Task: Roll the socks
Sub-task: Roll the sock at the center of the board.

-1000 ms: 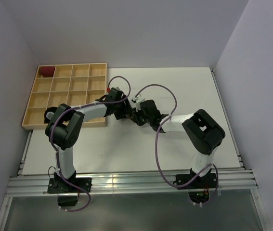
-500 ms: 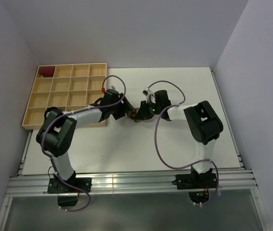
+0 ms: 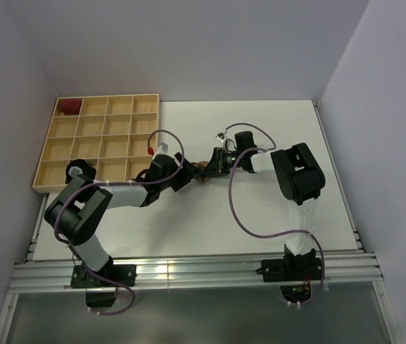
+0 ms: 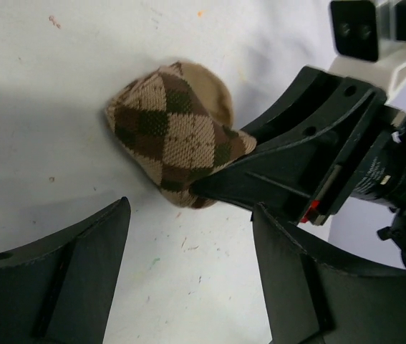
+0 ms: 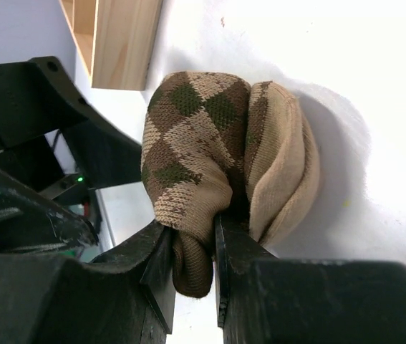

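The right tool (image 5: pixel 192 233) is clenched on a fold of the tan argyle sock (image 5: pixel 210 136). Its two fingers pinch a tongue of knit at the near underside of the bundle, and the rest of the roll bulges out just ahead of the fingertips. The left tool (image 4: pixel 192 208) is released. Its jaws stand wide with nothing between them, and the bundle lies just beyond its tips, close but apart. Seen from the left wrist, the right tool's finger (image 4: pixel 274 172) comes in from that tool's right and touches the sock's lower edge.

The sock rests on the white worktop (image 4: pixel 59 107) between the two tools, gathered into a loose ball with the plain tan cuff wrapped over the diamond pattern. A black, rounded item shows in the wooden tray, at its front left; it may be a rolled sock, but I cannot tell. Past the sock, on the far left of the right tool's view, is a corner of the wooden compartment tray (image 5: pixel 120 43).

The knit looks light, soft and springy, so it will likely sag and unroll if let go early. It is not slippery or fragile. The best hold is probably on the thick doubled cuff, with the left tool steadying the ball's far side.
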### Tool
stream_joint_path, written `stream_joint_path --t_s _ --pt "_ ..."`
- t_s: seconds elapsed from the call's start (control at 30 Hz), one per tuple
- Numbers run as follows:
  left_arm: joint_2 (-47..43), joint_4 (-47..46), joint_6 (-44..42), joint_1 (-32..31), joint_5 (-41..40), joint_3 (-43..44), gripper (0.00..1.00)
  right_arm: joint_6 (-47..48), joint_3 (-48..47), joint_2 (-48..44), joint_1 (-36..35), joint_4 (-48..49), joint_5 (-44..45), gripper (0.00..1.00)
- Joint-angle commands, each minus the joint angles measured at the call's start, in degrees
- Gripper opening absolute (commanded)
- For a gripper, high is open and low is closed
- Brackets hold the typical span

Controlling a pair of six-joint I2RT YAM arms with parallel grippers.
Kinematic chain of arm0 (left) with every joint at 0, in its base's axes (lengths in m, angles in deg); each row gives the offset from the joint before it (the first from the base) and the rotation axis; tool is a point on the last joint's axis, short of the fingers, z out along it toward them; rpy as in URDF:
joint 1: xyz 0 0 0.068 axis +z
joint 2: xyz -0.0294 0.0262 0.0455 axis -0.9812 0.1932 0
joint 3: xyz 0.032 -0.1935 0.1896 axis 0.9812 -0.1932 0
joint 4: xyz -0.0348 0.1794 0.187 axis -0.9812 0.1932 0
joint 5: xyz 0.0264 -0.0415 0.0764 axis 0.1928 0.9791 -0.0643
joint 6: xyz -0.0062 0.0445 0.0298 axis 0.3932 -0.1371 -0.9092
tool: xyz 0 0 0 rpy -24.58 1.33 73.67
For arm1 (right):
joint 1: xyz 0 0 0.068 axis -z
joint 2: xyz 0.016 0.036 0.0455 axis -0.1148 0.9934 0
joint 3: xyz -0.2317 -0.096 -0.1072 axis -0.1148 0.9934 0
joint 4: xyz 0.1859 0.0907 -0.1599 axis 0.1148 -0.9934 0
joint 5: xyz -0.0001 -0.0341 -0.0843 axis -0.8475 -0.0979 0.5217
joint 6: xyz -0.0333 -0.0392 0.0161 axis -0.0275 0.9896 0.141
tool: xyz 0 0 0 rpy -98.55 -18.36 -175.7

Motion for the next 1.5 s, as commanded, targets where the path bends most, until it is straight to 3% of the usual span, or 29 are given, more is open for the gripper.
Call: stream_joint_path --t_s 0.0,0.1,0.2,0.6,0.8,0.97,1.03,1.13,1.17,1.27,1.47 --pt "0.98 -11.06 2.72 0.0 -3.39 -2.65 0.75 -0.85 0.92 4.48 -0.53 -10.81 1.72 0.0" --pt "2.3 -18.71 3.52 0.0 -4.35 -5.03 0.76 -1.29 0.57 4.92 -0.53 -11.07 1.63 0.0" --pt "3.7 -20.47 4.31 0.0 -4.71 -4.86 0.76 -1.46 -0.05 5.45 -0.44 -12.04 1.72 0.0" --pt "10.38 -19.34 5.36 0.26 -6.47 -2.49 0.74 -2.08 -0.14 6.68 -0.44 -13.27 1.63 0.0" --pt "11.79 -15.74 6.25 0.17 -5.24 -1.96 0.61 -1.99 -0.14 6.59 -0.44 -14.15 1.72 0.0" --pt "12.32 -9.42 6.51 0.17 -4.71 -1.7 0.43 -1.73 -0.05 5.45 -0.61 -13.97 2.42 0.01" --pt "12.41 -7.39 6.42 0.17 -4.53 -1.26 0.32 -0.33 0.56 3.7 -0.79 -13.97 3.91 0.04" --pt "12.85 -1.51 5.64 0.17 -3.83 0.76 0.25 1.96 1.97 -0.42 -1.32 -14.24 7.95 0.17" --pt "13.11 3.2 4.33 0.17 -3.39 1.9 0.25 2.4 2.67 -2.01 -1.67 -14.24 9.44 0.27" --pt "14.17 8.68 2.83 0.08 -1.9 4.63 0.24 3.98 5.83 -9.3 -2.37 -13.36 17.26 0.41" --pt "14.17 16.6 -0.33 0.08 -1.54 7.79 0.24 8.11 12.16 -24.5 -4.21 -8.8 32.44 0.57"
